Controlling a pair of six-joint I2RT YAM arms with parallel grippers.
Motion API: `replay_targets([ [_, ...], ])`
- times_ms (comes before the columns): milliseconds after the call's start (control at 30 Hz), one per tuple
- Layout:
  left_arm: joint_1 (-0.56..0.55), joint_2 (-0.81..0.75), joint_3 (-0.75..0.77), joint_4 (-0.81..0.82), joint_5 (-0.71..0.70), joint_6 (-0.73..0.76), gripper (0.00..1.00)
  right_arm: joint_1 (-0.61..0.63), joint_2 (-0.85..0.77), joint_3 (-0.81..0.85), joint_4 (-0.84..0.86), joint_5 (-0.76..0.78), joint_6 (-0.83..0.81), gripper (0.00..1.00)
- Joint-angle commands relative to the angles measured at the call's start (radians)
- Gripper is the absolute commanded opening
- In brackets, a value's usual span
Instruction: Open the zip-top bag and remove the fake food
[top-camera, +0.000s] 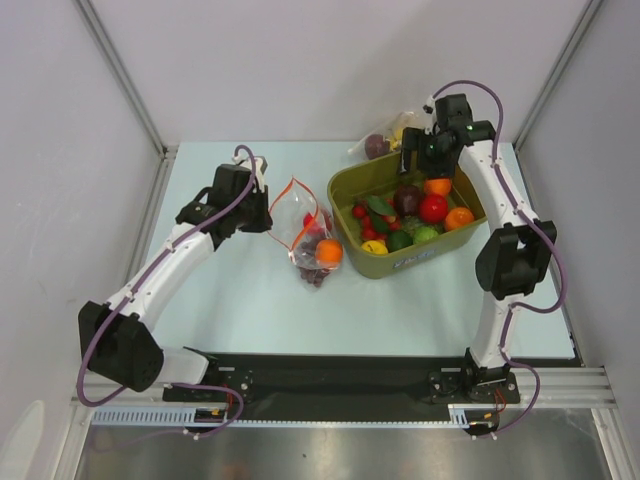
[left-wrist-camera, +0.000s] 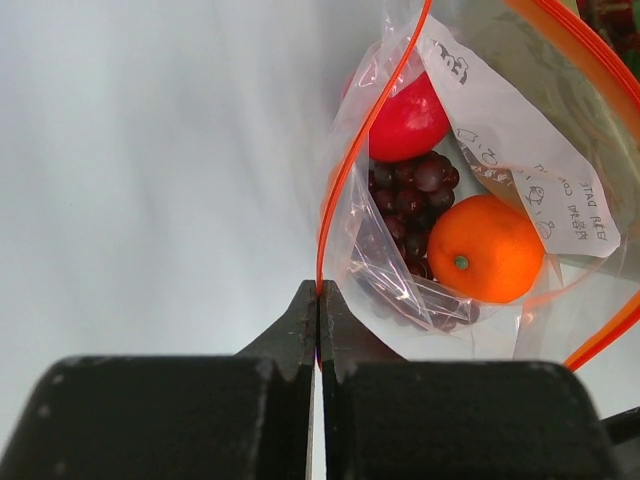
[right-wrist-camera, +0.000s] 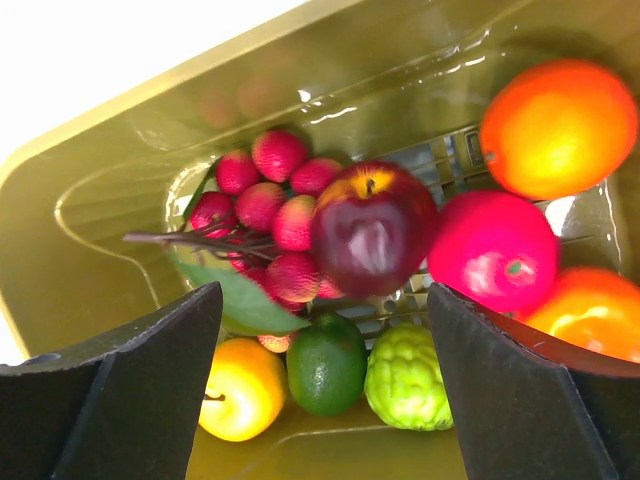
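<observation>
**Left arm pinning the bag open, right arm free over the bin**

The left gripper (left-wrist-camera: 318, 300) is clamping its 2 fingers together on the rim of the zip-top bag (top-camera: 300, 225), right on the red-orange zip strip (left-wrist-camera: 340, 190). The bag is lying on the table (top-camera: 250, 300) just beside the olive bin (top-camera: 345, 185), and its mouth is gaping. 3 pieces are showing inside it: a red apple (left-wrist-camera: 405, 115), a grape bunch (left-wrist-camera: 410, 190) and an orange (left-wrist-camera: 485, 250).

The right gripper (right-wrist-camera: 322, 290) is hovering over the bin with its fingers standing wide apart and nothing between them; a maroon apple (right-wrist-camera: 372, 228) is sitting directly below among the other fruit.

Judging from this, the emptying is partly done and the right arm's next reach belongs in the bag. To do it well, the left pinch should be holding firm and lifting the rim slightly, so the mouth is presenting a clean gap. The right fingers should be narrowing before they enter, aiming for 1 fruit at a time. The far lip seems to be sagging inward, though the plastic's glare is making that hard to read, so snagging film is the risk.
</observation>
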Motion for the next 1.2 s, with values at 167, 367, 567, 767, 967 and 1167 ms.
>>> replay_targets([
  [167,0.008,-0.028,0.029,0.018,-0.001,0.023,0.00,-0.002,-0.009,0.048,-0.003,0.021,-0.020,0.90],
  [367,0.008,-0.022,0.043,0.010,0.001,0.029,0.00,-0.002,-0.017,0.077,-0.021,0.023,-0.027,0.89],
  [567,0.008,-0.029,0.069,-0.004,-0.004,0.040,0.00,0.004,-0.034,0.121,-0.026,-0.017,-0.008,0.89],
  [767,0.008,-0.043,0.086,-0.019,-0.001,0.037,0.00,0.086,-0.008,0.248,-0.073,-0.029,-0.008,0.89],
  [967,0.008,-0.065,0.094,-0.024,-0.002,0.032,0.00,0.249,0.027,0.382,-0.061,-0.114,0.044,0.88],
  [1167,0.008,-0.082,0.077,-0.024,-0.001,0.020,0.00,0.412,0.044,0.394,0.028,-0.272,0.125,0.88],
])
